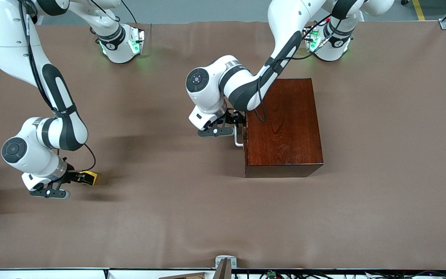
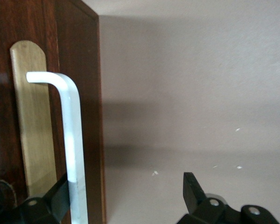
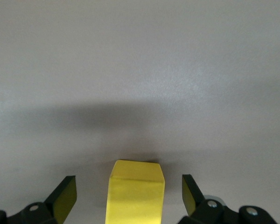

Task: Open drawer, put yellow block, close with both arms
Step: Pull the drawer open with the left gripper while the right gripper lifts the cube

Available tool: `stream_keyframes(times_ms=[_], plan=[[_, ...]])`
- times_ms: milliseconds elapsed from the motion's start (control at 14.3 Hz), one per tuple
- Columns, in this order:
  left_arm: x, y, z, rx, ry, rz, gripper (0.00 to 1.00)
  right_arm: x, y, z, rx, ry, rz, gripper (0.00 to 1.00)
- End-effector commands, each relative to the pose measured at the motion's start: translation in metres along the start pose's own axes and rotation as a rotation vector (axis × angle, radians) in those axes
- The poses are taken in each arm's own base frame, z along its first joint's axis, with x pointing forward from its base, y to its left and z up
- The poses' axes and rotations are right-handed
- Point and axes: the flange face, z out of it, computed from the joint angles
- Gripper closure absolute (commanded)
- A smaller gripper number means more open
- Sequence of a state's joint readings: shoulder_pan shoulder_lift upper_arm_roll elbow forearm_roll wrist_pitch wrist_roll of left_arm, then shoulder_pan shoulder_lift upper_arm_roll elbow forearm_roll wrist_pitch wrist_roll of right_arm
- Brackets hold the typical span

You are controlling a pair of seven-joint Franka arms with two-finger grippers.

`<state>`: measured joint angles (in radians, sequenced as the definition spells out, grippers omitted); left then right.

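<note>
The dark reddish-brown wooden box point(image 1: 285, 128) stands mid-table with its drawer shut and flush. The drawer's white bar handle point(image 1: 238, 140) faces the right arm's end of the table. My left gripper point(image 1: 241, 118) is open at the handle; in the left wrist view the handle point(image 2: 70, 140) runs just inside one finger point(image 2: 53, 203), and the other finger point(image 2: 193, 191) stands well clear over the table. My right gripper point(image 1: 85, 177) is open and low on the table near the right arm's end. The yellow block point(image 1: 90, 177) sits between its fingers point(image 3: 65, 196) with a gap on each side point(image 3: 135, 191).
A brown mat point(image 1: 192, 217) covers the table. A pale plate point(image 2: 32, 130) backs the handle on the drawer front. A small metal bracket point(image 1: 225, 263) sits at the table edge nearest the front camera.
</note>
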<state>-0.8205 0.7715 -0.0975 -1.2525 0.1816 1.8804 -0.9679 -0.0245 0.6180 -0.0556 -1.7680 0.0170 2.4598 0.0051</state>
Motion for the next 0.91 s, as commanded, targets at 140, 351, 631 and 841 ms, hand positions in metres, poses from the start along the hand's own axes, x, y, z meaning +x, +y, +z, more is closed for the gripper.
stream_keyframes(times_ms=[140,351,631,841], plan=[[-0.009,0.027,-0.009,-0.095,0.059,-0.032,0.0,-0.009,-0.003,0.017,-0.008,-0.032,0.011,0.0],[-0.022,0.043,-0.014,-0.157,0.053,-0.046,0.0,-0.012,-0.002,0.024,-0.009,-0.044,0.012,0.0],[-0.029,0.053,-0.015,-0.211,0.043,-0.062,0.0,-0.015,-0.003,0.027,-0.009,-0.06,0.02,0.0],[-0.03,0.058,-0.02,-0.263,0.029,-0.079,0.0,-0.02,-0.002,0.031,-0.009,-0.074,0.021,0.27]])
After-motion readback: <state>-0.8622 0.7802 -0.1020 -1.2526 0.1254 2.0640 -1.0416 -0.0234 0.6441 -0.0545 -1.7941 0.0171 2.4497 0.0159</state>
